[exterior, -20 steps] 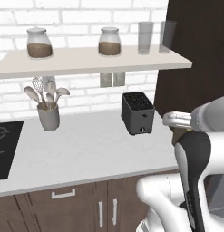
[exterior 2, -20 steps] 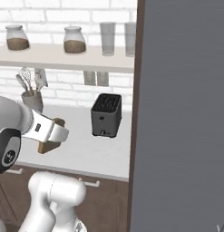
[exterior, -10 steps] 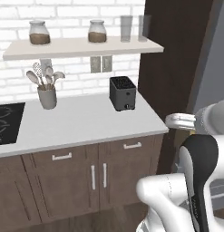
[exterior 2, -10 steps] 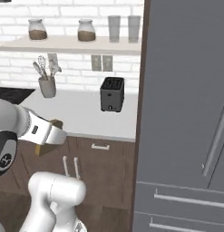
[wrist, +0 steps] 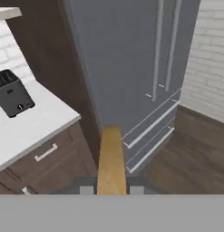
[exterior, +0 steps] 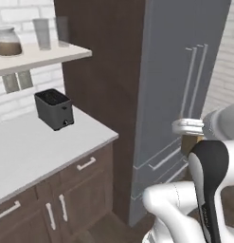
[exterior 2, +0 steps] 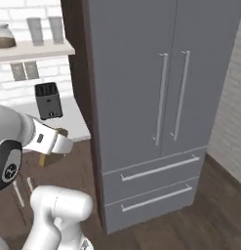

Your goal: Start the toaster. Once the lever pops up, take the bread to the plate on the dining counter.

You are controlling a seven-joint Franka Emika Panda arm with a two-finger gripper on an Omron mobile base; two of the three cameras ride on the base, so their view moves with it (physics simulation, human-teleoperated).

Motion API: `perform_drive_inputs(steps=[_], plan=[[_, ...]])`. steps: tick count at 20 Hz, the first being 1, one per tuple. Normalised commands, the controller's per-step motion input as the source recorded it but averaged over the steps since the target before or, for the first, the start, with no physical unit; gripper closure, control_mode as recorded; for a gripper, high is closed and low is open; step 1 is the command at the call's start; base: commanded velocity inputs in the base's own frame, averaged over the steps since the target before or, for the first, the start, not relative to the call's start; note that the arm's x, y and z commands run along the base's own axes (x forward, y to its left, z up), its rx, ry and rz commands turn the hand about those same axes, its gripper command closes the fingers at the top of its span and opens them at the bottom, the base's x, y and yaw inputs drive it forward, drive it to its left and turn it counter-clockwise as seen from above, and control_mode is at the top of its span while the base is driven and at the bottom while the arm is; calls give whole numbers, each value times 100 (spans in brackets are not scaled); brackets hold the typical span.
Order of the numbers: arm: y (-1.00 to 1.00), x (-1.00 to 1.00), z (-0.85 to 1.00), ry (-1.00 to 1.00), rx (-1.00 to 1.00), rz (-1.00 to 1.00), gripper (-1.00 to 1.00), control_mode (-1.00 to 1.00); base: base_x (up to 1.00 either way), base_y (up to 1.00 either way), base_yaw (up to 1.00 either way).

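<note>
Pale grey worktop over dark brown cabinets, ends at a corner beside tall dark panel. On it: the toaster, dark, boxy, upright, near back wall; rest of the visible top bare. Same toaster seen in right base view, standing near worktop's end.

White wall shelf above: brown-filled jar at left, two grey glasses side by side to the right.
</note>
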Motion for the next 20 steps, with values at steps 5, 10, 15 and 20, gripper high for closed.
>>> perform_drive_inputs(steps=[5, 10, 15, 20], plan=[[0, 0, 0, 0, 0, 0, 100, 100, -38, 0, -89], [0, 0, 0, 0, 0, 0, 100, 100, -1, -4, -86], [0, 0, 0, 0, 0, 0, 100, 100, 57, -4, -63], [0, 0, 0, 0, 0, 0, 100, 100, 98, -9, -43]])
